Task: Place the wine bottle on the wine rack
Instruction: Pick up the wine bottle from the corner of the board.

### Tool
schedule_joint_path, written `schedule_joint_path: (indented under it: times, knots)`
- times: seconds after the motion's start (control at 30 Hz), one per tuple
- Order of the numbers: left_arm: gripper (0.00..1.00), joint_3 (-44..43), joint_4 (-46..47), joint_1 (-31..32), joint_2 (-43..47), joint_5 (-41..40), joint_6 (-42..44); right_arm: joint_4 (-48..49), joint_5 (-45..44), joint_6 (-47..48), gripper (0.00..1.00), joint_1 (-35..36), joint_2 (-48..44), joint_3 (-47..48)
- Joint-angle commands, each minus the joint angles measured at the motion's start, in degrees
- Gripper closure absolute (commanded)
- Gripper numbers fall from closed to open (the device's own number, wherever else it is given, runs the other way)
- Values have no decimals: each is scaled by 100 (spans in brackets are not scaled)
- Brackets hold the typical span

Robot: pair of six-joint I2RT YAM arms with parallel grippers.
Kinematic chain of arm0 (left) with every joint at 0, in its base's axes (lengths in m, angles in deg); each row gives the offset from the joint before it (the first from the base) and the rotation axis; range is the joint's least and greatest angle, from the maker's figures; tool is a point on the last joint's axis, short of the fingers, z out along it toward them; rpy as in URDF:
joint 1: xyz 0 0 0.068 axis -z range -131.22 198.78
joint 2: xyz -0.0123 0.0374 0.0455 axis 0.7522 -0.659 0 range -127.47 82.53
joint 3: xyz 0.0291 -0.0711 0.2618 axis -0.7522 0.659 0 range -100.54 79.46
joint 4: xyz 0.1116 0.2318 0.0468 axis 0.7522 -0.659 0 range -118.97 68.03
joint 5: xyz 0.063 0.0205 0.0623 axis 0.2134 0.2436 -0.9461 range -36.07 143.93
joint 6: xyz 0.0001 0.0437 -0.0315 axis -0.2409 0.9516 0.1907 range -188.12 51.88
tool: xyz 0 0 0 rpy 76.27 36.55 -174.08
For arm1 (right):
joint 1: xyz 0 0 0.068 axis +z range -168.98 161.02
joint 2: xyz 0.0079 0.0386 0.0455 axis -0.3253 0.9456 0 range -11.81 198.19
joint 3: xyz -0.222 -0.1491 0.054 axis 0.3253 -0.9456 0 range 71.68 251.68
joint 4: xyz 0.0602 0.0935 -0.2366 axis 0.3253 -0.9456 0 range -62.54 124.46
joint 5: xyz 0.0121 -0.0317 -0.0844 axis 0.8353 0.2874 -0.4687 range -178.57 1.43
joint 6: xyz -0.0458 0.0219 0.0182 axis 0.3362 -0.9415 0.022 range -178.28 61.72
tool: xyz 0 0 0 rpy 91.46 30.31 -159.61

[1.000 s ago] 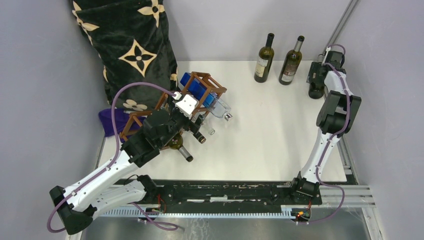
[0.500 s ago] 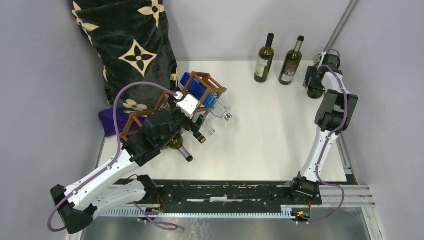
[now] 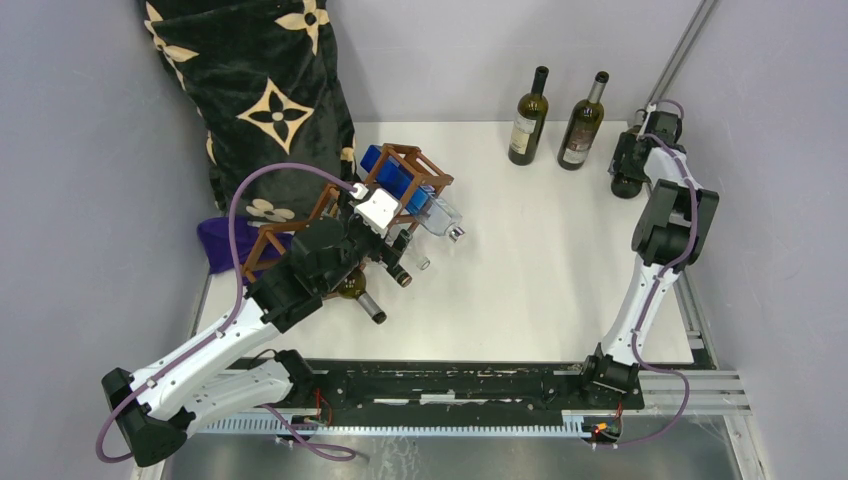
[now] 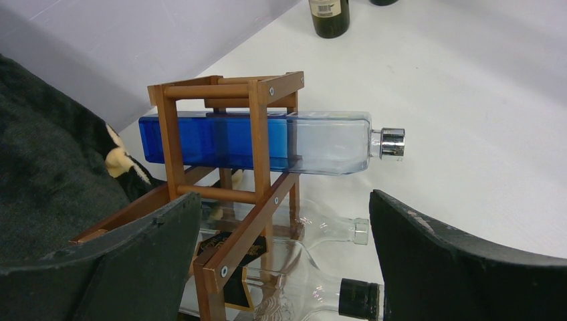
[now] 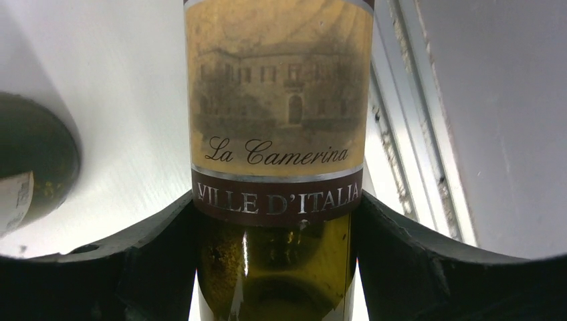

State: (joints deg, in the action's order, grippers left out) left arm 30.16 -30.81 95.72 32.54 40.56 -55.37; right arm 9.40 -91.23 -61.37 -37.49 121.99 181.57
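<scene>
At the bench's [image 3: 540, 260] two o'clock corner, the right fingers [image 5: 134, 267] clasp an upright wine bottle [image 5: 277, 167] at the label's foot. A firm, square hold should precede any lift toward the wine rack [image 4: 262, 134] at ten o'clock, where the left fingers [image 4: 134, 261] stand spread wide.

Your rack [image 4: 261, 134] sits left on the table [image 3: 520, 260], before the cushion [image 3: 270, 100]; along the far edge stand left bottle [image 3: 527, 125], middle bottle [image 3: 581, 130], third bottle [image 5: 277, 134].
</scene>
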Motion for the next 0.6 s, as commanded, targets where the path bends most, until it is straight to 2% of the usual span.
schedule_joint_path:
  times: [0.0, 0.23, 0.43, 0.57]
  knots:
    - [0, -35, 230, -27, 37, 73, 182, 974, 207, -627, 92, 3, -1205, -1140]
    - [0, -51, 226, -27, 43, 193, 158, 2416, 252, -1500, 100, 2, -2798, -3716]
    - [0, -46, 252, -31, 86, 268, 108, 3783, 485, -2607, 100, 60, -4343, -5977]
    - [0, -66, 245, -29, 61, 342, 79, 4251, 380, -3137, 100, 280, -5481, -7207]
